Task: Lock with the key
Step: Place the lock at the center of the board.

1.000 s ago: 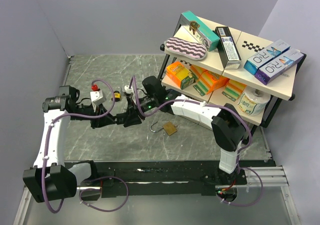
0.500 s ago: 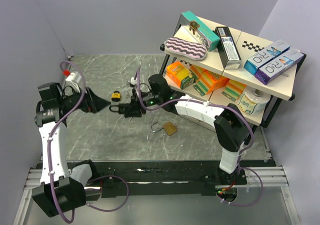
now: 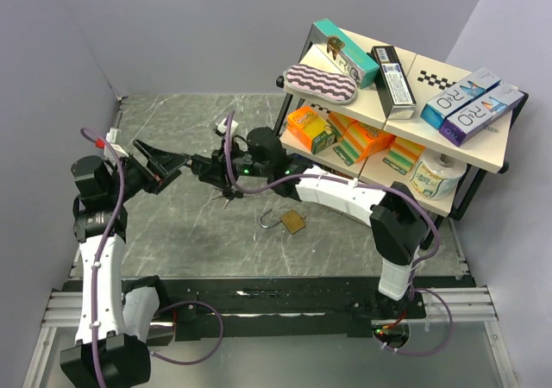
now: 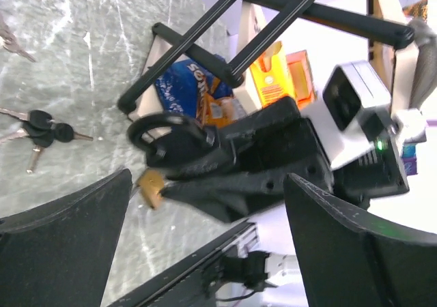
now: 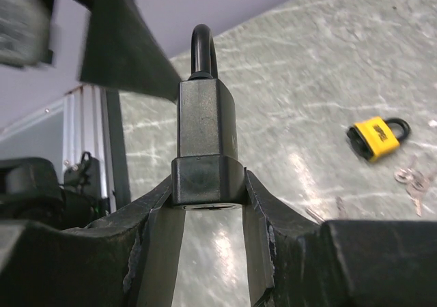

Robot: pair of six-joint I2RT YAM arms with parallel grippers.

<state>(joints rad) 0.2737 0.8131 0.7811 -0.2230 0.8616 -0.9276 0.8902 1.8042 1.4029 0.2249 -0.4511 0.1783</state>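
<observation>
A black padlock point(image 5: 207, 133) stands shackle-up between the fingers of my right gripper point(image 5: 208, 184), which is shut on its body. In the top view that gripper point(image 3: 203, 165) hangs over the middle of the table. In the left wrist view the padlock's shackle point(image 4: 164, 138) points to the left. My left gripper point(image 3: 169, 165) sits just left of it, wide open and holding nothing point(image 4: 206, 181). A bunch of keys point(image 4: 39, 128) lies on the table below the right gripper, also showing in the top view point(image 3: 226, 197) and the right wrist view point(image 5: 412, 181).
A brass padlock point(image 3: 293, 222) with its shackle open lies on the marble table point(image 3: 172, 233). A yellow padlock point(image 5: 375, 138) rests near the keys. A black-framed shelf rack point(image 3: 392, 103) loaded with boxes stands at the right. Grey walls close the left and back.
My left gripper has opened wide and moved up and toward the back. The right gripper has carried the black padlock up and toward the back.
</observation>
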